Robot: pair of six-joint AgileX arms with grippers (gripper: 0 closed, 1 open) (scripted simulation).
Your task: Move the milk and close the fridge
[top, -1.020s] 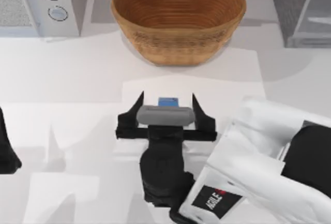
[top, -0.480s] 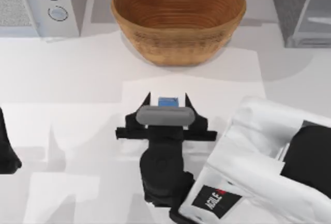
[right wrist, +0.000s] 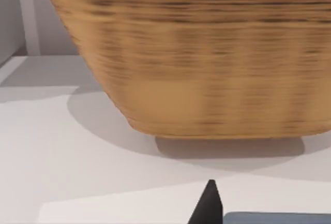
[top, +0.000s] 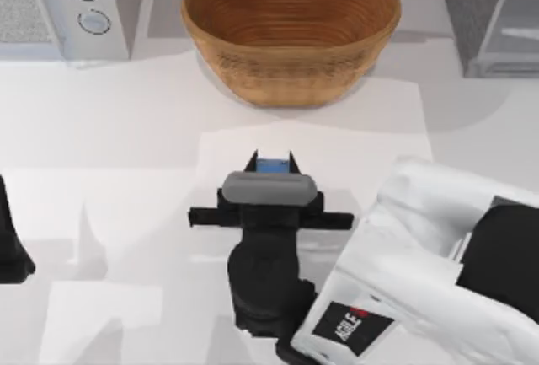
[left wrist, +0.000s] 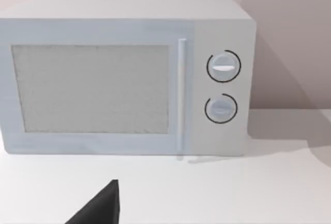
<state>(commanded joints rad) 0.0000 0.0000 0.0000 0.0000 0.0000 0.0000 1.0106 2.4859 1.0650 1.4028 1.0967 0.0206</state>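
Milk (top: 273, 165) stands upright on the bench (top: 126, 129), pinched between the right end effector (top: 273, 163) fingers, which sit narrow against both its sides. Wicker basket (top: 290, 32) lies just beyond the fingertips. Fridge (top: 497, 15) is far off to the end effector's right, microwave (top: 63, 7) far to its left. Left end effector (left wrist: 98, 208): parked at bench's left edge, opening can't tell.

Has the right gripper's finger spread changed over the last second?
Yes. In the top view the right gripper has narrowed from wide open to flank the milk; its wrist sits no nearer the basket.
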